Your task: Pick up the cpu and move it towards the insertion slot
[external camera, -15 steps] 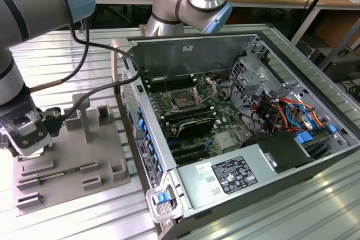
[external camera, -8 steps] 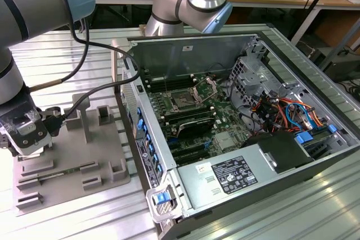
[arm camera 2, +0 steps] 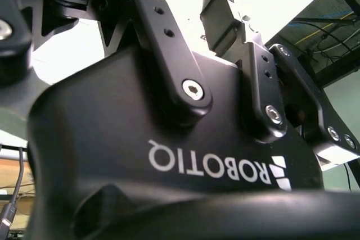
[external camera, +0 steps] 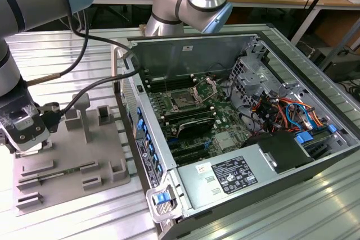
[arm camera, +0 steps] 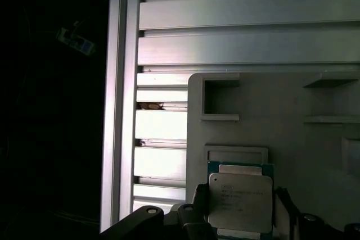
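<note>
Gripper, black two-finger type, sits low at the exterior view's left, over the flat grey plastic fixture plate. In the first wrist view its fingers are clamped on both sides of the small square silver-grey cpu, just above that plate. The square metal-framed insertion slot is well apart, mid-frame inside the open metal computer case.

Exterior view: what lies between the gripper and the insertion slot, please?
Between the gripper and the insertion slot, the exterior view shows the grey fixture plate and the case wall.
</note>
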